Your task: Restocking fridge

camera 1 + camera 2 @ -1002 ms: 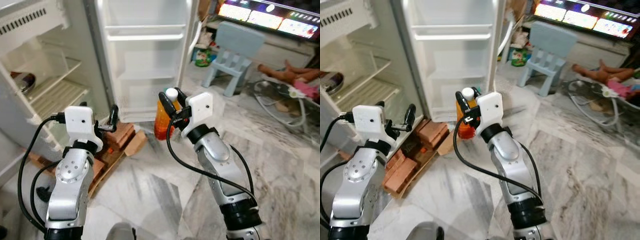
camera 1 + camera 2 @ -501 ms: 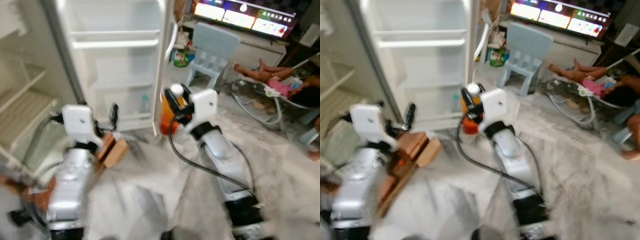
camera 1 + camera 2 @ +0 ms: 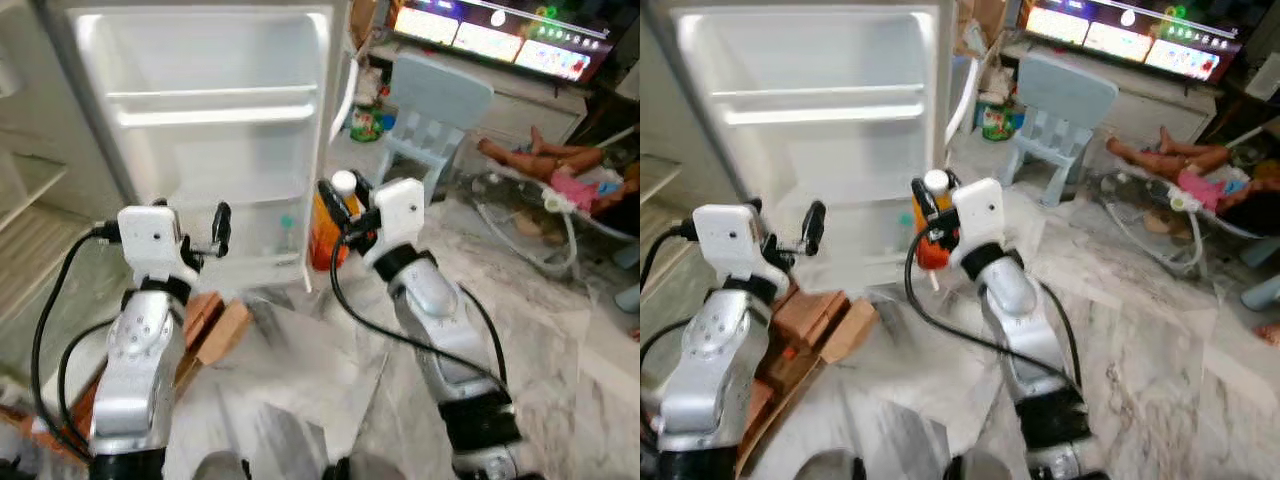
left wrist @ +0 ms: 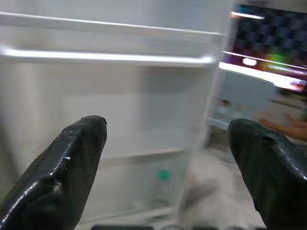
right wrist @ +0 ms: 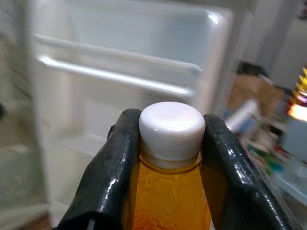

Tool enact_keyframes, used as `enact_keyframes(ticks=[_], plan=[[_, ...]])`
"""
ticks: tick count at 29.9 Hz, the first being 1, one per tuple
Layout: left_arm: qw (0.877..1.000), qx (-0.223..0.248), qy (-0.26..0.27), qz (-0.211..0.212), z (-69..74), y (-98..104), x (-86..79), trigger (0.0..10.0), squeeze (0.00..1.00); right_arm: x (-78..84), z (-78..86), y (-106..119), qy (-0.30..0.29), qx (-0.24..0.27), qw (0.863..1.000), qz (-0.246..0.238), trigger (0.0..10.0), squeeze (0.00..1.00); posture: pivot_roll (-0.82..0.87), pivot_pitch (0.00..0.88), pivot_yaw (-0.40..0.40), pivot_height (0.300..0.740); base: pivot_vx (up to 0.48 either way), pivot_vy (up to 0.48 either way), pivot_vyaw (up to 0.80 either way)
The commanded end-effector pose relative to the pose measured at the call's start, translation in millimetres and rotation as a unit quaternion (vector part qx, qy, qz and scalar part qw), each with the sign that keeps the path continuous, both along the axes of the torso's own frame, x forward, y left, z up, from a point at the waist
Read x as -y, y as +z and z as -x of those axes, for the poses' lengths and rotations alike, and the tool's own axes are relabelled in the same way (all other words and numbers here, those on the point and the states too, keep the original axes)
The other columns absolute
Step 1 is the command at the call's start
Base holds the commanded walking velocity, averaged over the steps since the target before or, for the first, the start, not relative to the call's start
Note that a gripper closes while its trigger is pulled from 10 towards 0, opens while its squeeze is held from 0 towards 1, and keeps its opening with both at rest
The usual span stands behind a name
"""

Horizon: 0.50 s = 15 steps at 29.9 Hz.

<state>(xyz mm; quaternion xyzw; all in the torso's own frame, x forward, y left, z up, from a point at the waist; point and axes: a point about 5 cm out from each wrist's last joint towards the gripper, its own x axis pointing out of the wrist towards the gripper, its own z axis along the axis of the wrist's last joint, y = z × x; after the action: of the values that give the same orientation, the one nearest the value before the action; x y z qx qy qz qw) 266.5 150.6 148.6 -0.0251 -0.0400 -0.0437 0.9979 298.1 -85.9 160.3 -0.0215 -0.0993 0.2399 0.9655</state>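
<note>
Gripping white-capped orange bottle (image 5: 168, 191), right gripper (image 5: 169, 143) facing fridge door (image 3: 200, 130).

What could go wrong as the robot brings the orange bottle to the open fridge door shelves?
1. The right hand pinches the orange bottle only at its neck under the white cap, so the bottle might swing or slip.
2. The fridge door is close ahead; the bottle could knock its shelf rail.
3. The left hand, open, hovers near the door and might bump it.
</note>
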Motion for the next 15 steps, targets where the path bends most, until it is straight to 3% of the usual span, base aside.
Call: enact_keyframes(ticks=[1,5,11,15], plan=[[1.000,0.001,0.022,-0.017,4.7,0,-11.4,10.0,0.00,-3.5,1.6,9,0.003,0.022,1.000,-0.013,10.0,0.00,0.13,0.044,-0.099,0.740,0.000,0.480,0.00],[0.997,-0.010,0.049,-0.050,18.4,-9,-24.6,10.0,0.00,5.7,4.5,2,-0.023,0.013,0.999,-0.018,10.0,0.00,0.14,0.030,-0.083,0.740,0.000,0.427,0.00],[0.989,-0.020,0.096,-0.110,36.7,-18,-45.8,10.0,0.00,30.8,15.8,-21,-0.083,-0.011,0.996,-0.008,10.0,0.00,0.15,0.001,-0.049,0.740,0.000,0.000,0.00],[0.988,-0.028,0.092,-0.123,42.2,-22,-51.1,10.0,0.00,41.9,20.3,-23,-0.112,-0.002,0.994,0.022,10.0,0.00,0.15,0.000,-0.037,0.740,0.000,0.000,0.13]])
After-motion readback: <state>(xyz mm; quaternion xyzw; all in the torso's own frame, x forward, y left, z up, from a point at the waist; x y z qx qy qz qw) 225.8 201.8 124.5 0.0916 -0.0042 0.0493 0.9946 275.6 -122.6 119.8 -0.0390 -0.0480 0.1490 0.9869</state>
